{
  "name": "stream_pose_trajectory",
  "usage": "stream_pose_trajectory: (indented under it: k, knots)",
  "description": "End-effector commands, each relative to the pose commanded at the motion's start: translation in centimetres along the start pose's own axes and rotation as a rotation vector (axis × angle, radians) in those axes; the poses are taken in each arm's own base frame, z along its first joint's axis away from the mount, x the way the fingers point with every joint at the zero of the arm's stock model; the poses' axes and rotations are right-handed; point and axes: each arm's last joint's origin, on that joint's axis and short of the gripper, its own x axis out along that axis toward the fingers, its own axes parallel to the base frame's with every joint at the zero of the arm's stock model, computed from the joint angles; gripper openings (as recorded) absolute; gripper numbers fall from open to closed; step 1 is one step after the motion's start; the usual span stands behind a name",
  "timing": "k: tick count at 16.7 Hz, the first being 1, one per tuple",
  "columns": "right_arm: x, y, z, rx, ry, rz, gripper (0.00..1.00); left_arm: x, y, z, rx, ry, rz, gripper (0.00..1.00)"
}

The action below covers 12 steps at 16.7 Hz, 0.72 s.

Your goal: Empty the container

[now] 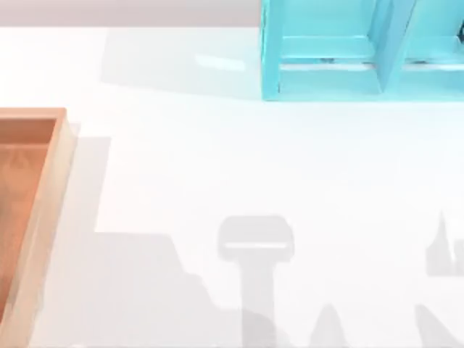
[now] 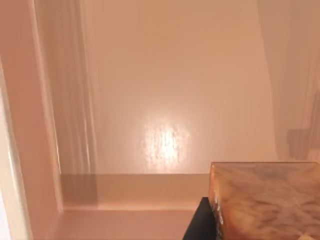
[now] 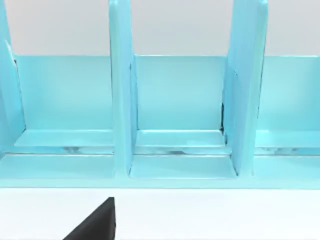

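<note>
White bench (image 1: 239, 167) w/ two things resting on it. Wooden container (image 1: 51, 210) at the left edge, tan rim, orange-brown inside, partly out of frame. Turquoise shelf unit (image 1: 348, 65) at the far side, right of centre, upright dividers. Well apart. Grey shadows on the near part of the bench.

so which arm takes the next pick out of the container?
Left, probably. Its wrist view looks into the container, close over a marbled orange block. The right wrist view faces the turquoise shelf unit, across the table.
</note>
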Motion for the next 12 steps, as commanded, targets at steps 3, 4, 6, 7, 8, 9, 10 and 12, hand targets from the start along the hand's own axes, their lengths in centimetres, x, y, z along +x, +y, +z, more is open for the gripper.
stream_pose_trajectory:
  k: [3,4,6,7,8,9,10,12]
  knots:
    - [0.0,0.0,0.0,0.0,0.0,0.0,1.0,-2.3,-1.2,2.2,0.006,-0.082,0.012,0.0]
    - [0.0,0.0,0.0,0.0,0.0,0.0,1.0,-3.1,-1.8,3.4,0.01,-0.111,0.012,0.0]
    - [0.0,0.0,0.0,0.0,0.0,0.0,1.0,-4.2,-3.5,6.5,0.019,-0.159,0.005,0.0]
    - [0.0,0.0,0.0,0.0,0.0,0.0,1.0,-4.5,-4.6,8.2,0.022,-0.177,-0.002,0.0]
    - [0.0,0.0,0.0,0.0,0.0,0.0,1.0,-4.4,-5.9,10.1,0.023,-0.189,-0.01,0.0]
    - [0.0,0.0,0.0,0.0,0.0,0.0,1.0,-4.0,-7.3,12.0,0.022,-0.193,-0.019,0.0]
    - [0.0,0.0,0.0,0.0,0.0,0.0,1.0,-3.3,-9.0,13.8,0.019,-0.191,-0.027,0.0]
    - [0.0,0.0,0.0,0.0,0.0,0.0,1.0,-0.9,-12.7,17.0,0.011,-0.167,-0.04,0.0]
